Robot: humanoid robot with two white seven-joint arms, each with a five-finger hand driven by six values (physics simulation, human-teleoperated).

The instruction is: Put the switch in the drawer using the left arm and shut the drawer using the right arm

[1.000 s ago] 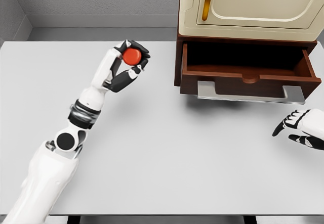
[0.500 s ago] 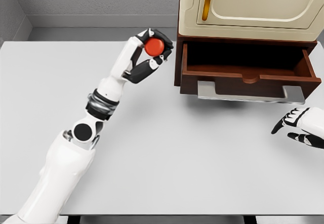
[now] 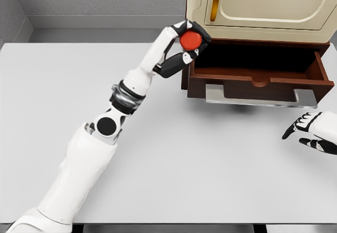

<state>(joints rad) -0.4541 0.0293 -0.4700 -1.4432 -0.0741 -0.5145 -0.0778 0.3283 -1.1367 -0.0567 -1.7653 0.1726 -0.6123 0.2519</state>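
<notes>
Your left hand (image 3: 181, 46) is curled around the round red switch (image 3: 190, 40), the dark fingers (image 3: 174, 64) wrapped under and beside it so that the red top shows between them. The switch is held in the air at about 12 o'clock in the head view, right at the left back corner of the open dark brown wooden drawer (image 3: 258, 70). From this angle you cannot quite tell whether the switch is already over the drawer's cavity or only level with its left wall. The white left arm runs up diagonally from 7 o'clock, across the pale grey tabletop (image 3: 200, 164), to that corner.

The drawer is pulled out toward you at roughly 1 to 2 o'clock, its inside dark and in shadow. A flat silver metal handle (image 3: 260, 96) runs along its front edge. Above it stands the cream-coloured cabinet body (image 3: 263, 7) with a panelled door and a vertical gold bar handle (image 3: 214, 1).

Your right hand (image 3: 313, 133) sits low over the tabletop at 3 o'clock, at the picture's right edge, well apart from the drawer front. Its fingers are spread and relaxed, and it holds nothing. Only the hand and a little of the wrist show; the rest of that arm is cut off by the frame.
</notes>
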